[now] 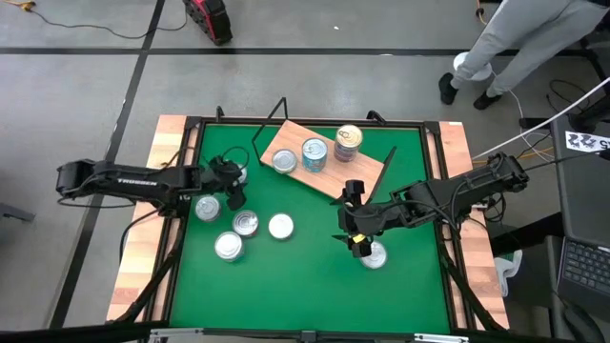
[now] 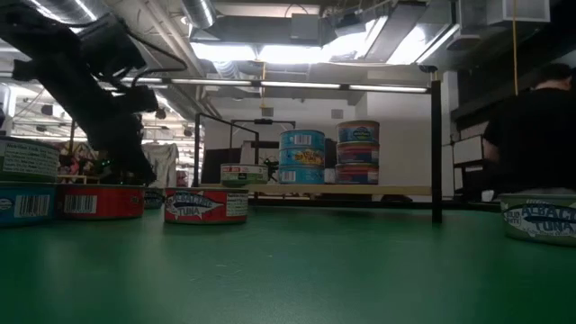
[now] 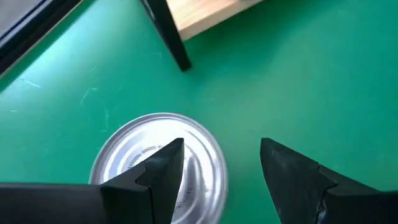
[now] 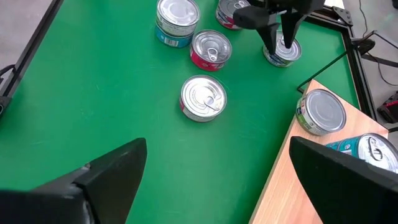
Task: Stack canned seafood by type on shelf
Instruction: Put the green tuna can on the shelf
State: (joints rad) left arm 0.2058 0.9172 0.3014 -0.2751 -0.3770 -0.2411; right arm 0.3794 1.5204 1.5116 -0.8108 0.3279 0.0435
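Observation:
The wooden shelf (image 1: 303, 177) lies slanted at the table's far middle. It carries one single tin, a blue stack and a gold-topped stack (image 1: 349, 141). Several silver-lidded tins lie flat on the green mat at the left (image 1: 207, 208) (image 1: 246, 223) (image 1: 280, 226), and one lies at the right (image 1: 374, 254). My left gripper (image 3: 221, 158) is open and points down over a tin (image 3: 134, 155) beside the shelf's black wire leg (image 3: 166, 31); one finger hangs over the lid, the other over bare mat. My right gripper (image 4: 217, 149) is open and empty, above the mat beside the right tin. My left gripper comes from above with one fingertip (image 3: 165, 165) over the silver lid (image 3: 124, 158) of the tin that lies flat on the mat. I cannot tell whether it touches the lid.
Black frame rails (image 1: 434, 124) border the green mat (image 1: 295, 286), with wooden table edges outside them. The shelf's wire supports (image 1: 272, 119) (image 1: 381, 171) stick out at its ends. A person's legs (image 1: 505, 48) stand beyond the far right corner. A laptop (image 1: 581, 267) sits at the right.

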